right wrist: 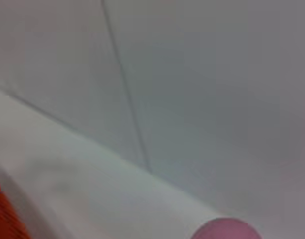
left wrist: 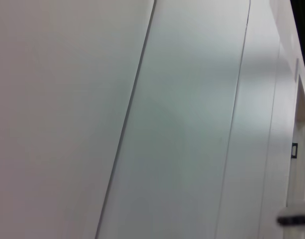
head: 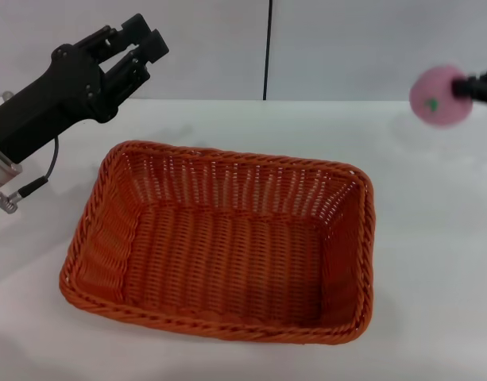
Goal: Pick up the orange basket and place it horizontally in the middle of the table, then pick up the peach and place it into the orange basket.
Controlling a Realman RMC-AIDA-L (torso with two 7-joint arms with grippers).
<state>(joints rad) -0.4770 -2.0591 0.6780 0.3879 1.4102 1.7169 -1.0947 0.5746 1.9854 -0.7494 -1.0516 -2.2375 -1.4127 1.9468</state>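
The orange basket [head: 219,238] lies lengthwise across the middle of the white table [head: 434,238], its inside bare. The pink peach [head: 439,96] hangs in the air above the table's far right, beyond the basket's right rim. My right gripper [head: 466,86] reaches in from the right edge and is shut on it. The right wrist view shows the top of the peach [right wrist: 224,230] and a sliver of the basket [right wrist: 3,219]. My left gripper [head: 145,36] is raised above the basket's far left corner, open and holding nothing.
A pale wall with a dark vertical seam [head: 267,48] stands behind the table. The left wrist view shows mostly wall panels.
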